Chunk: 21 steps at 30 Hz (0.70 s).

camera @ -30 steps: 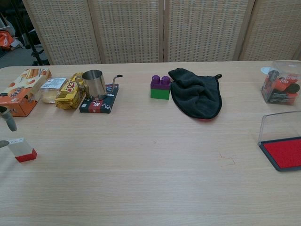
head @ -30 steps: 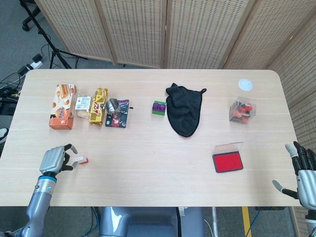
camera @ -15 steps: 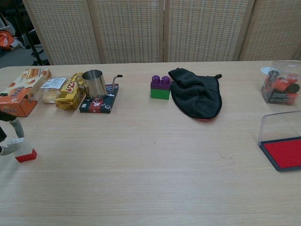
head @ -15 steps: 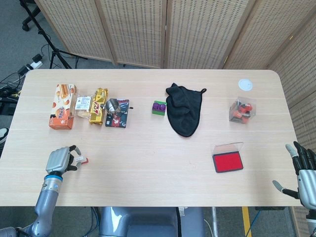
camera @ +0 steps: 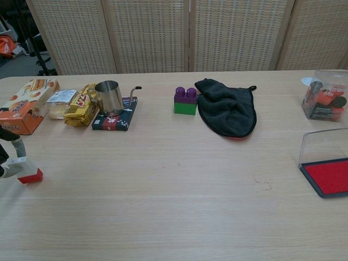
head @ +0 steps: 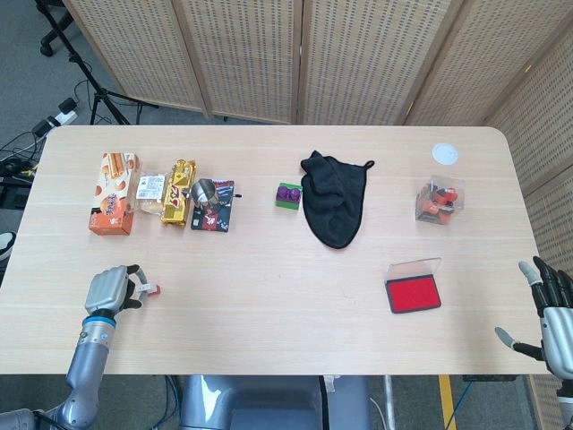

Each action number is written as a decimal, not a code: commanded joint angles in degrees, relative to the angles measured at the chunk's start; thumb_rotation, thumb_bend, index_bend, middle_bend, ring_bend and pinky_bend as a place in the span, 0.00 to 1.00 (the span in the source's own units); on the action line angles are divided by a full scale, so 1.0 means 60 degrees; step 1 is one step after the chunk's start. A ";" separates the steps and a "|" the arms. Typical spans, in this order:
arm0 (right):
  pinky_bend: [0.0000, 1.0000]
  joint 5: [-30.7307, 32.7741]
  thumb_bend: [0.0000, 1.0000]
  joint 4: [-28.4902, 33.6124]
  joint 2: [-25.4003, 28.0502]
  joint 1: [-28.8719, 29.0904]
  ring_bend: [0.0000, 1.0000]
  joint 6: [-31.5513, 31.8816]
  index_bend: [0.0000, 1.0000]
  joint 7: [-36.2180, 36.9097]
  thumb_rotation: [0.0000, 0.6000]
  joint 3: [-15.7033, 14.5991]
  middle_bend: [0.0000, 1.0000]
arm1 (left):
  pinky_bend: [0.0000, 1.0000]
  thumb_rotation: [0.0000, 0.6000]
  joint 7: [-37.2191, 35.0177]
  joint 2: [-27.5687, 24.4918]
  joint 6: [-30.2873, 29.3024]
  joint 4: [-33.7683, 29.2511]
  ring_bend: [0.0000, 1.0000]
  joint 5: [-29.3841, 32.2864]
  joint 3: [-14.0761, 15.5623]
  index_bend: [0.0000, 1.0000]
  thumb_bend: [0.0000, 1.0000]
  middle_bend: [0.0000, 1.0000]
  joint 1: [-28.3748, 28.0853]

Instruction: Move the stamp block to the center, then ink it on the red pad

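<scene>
Fingers of our left robot hand (head: 109, 290) are curled around the stamp (head: 152, 289), which sits at the near left of the surface (head: 269, 269). In the chest view the fingers (camera: 12, 142) wrap the stamp's pale upper part while its red base (camera: 31, 176) looks to be just leaving the wood, so we judge the grip is made and the lift has just begun. Our right robot hand (head: 548, 309) hangs off the near right edge, fingers spread, holding nothing.

Outward from the left robot hand, a row of snack packs (head: 143, 193) and a metal cup (head: 204, 190) lies beyond it. A block (head: 287, 195) and a black cloth (head: 335, 208) sit near the middle at the far side. The red pad (head: 413, 293), lid open, lies toward the near right, well apart from the stamp, with a clear box (head: 439, 201) beyond it.

As we read it, the task is barely started: the stamp has yet to reach the center, and the inking on the pad is all still ahead.
</scene>
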<state>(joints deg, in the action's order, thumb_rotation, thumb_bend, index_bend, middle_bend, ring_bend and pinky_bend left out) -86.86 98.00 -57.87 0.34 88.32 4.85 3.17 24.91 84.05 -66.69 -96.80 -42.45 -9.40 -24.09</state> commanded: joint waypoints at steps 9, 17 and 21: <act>0.00 0.0049 0.00 0.0038 -0.0011 0.0015 0.00 -0.0074 0.00 -0.0086 1.00 -0.0004 0.00 | 0.93 1.00 0.0390 -0.1026 0.0203 -0.1583 1.00 0.0186 -0.0460 0.56 0.34 1.00 -0.0508; 0.00 0.0404 0.00 0.0003 -0.0108 0.0118 0.00 -0.0315 0.00 -0.0223 1.00 0.0118 0.00 | 0.93 1.00 0.2252 -0.1046 0.0547 -0.2750 1.00 0.1160 -0.1121 0.59 0.34 1.00 -0.2221; 0.00 0.0663 0.00 -0.0005 -0.0137 0.0201 0.00 -0.0507 0.00 -0.0293 1.00 0.0206 0.00 | 0.93 1.00 0.3014 -0.0367 0.0739 -0.2398 1.00 0.1507 -0.1309 0.60 0.33 1.00 -0.3242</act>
<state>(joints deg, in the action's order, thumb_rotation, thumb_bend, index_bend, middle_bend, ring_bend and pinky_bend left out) -83.17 97.99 -58.62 1.38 85.55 3.23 4.23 40.27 79.24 -63.64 -111.85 -35.97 -15.88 -39.78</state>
